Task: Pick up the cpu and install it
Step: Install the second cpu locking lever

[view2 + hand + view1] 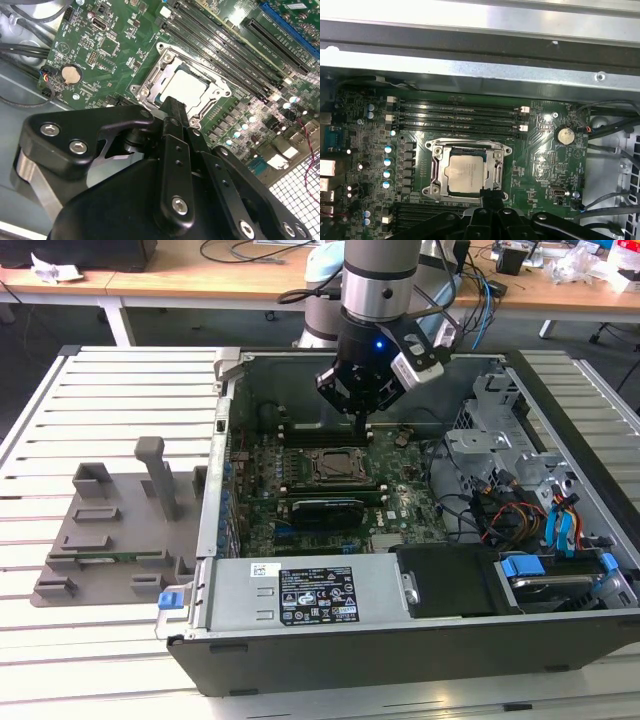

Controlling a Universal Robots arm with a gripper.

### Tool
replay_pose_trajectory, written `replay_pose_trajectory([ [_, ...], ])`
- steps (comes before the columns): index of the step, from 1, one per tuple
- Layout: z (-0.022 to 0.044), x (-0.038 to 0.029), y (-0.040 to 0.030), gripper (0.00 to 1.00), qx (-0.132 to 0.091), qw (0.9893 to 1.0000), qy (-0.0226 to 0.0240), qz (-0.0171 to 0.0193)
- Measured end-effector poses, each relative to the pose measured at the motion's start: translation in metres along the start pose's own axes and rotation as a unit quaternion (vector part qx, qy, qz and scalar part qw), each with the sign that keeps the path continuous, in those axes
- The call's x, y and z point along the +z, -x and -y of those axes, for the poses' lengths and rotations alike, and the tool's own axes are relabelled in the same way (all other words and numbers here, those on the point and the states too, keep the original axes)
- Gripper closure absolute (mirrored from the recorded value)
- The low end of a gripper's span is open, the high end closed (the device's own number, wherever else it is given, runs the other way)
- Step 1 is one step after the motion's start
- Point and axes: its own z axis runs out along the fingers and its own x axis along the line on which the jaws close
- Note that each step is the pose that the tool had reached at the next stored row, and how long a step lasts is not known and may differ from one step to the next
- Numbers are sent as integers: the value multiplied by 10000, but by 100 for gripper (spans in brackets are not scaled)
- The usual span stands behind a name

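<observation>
In the exterior view, a grey fixture plate point(110, 540) with raised blocks lay on the slatted table point(130, 390) at the exterior view's left, just beside the open computer case point(400, 640). Inside the case lay the green motherboard point(400, 505), and above it hung the gripper point(362, 418), its tips lowered just over the far edge of the CPU socket point(330, 468). In both wrist views the cpu point(186, 85) point(465, 173) sat flat inside the socket's metal frame point(436, 167), its pale silver top uncovered. The black fingers point(175, 112) were drawn together into one narrow tip with nothing between them, and that tip stood at the edge of the socket, just beside one corner of the chip; whether it touched the frame could not be told. Memory slots point(457, 117) ran alongside the socket, and a round coin battery point(565, 135) sat further across the board
</observation>
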Motion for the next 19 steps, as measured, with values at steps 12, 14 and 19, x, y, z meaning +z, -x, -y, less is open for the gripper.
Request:
replay_pose_trajectory([
  [12, 134, 12, -10, 89, 0, 10000, 0, 0],
  [14, 154, 17, -11, 89, 0, 10000, 0, 0],
  [19, 215, 37, -16, 89, 0, 10000, 0, 0],
])
